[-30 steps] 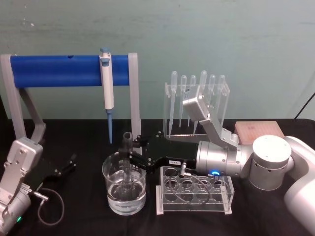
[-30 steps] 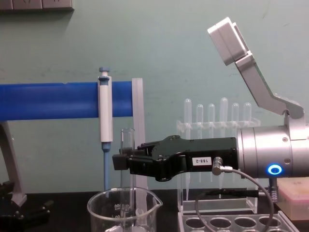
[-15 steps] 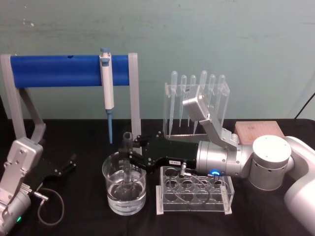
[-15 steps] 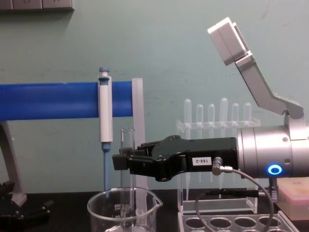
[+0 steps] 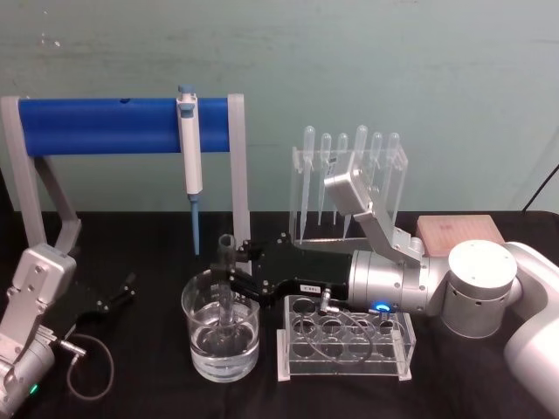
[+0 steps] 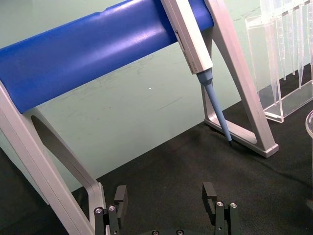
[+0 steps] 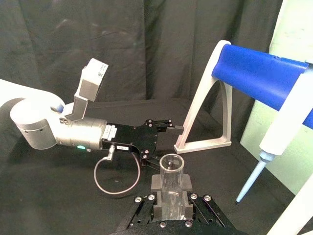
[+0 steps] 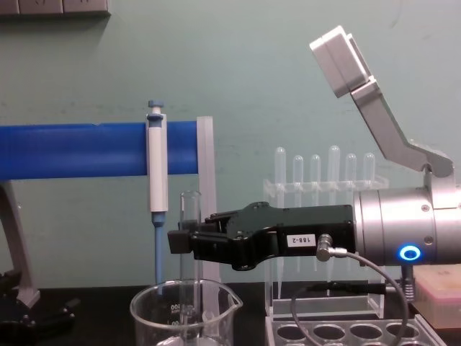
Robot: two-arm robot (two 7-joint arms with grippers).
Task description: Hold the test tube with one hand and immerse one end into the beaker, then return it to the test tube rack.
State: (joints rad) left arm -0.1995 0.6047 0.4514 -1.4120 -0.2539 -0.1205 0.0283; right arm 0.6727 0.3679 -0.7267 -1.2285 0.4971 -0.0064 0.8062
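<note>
The test tube stands upright with my right gripper shut on its upper part. Its lower end reaches down inside the beaker, and seems to dip into the water there. In the chest view the test tube rises above the beaker, held by the right gripper coming in from the right. From the right wrist, the tube's open rim sits between the black fingers. My left gripper rests open on the table at the left, well away from the beaker; its fingers stand wide apart.
A blue-and-white pipettor hangs from the blue rail stand behind the beaker. A clear tube rack sits just right of the beaker, under my right wrist. A pipette holder and a wooden block stand behind.
</note>
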